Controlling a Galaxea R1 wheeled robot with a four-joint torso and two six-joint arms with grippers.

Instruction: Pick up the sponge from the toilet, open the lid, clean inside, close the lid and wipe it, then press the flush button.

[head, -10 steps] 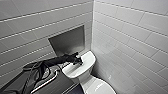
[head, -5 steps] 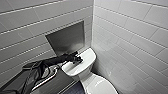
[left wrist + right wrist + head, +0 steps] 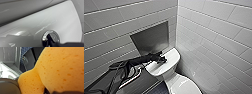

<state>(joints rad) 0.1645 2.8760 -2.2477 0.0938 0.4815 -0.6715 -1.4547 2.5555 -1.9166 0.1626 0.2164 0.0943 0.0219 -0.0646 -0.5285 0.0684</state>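
Note:
The white toilet stands in the corner, its lid down over the bowl. My left arm reaches in from the left, and the left gripper rests shut over the middle of the flat tank top. Close up, a dark fingertip lies on the round flush button with its metallic ring, set in the glossy tank top. The orange sponge sits pressed close to the right wrist camera, with my right gripper shut on it.
Grey tiled walls meet in a corner right behind the tank. A dark recessed niche sits in the wall just above and behind my left gripper. Dark blue floor tiles show beside the bowl.
My left gripper has edged a little further over the tank top toward the button. The head camera has shifted slightly.

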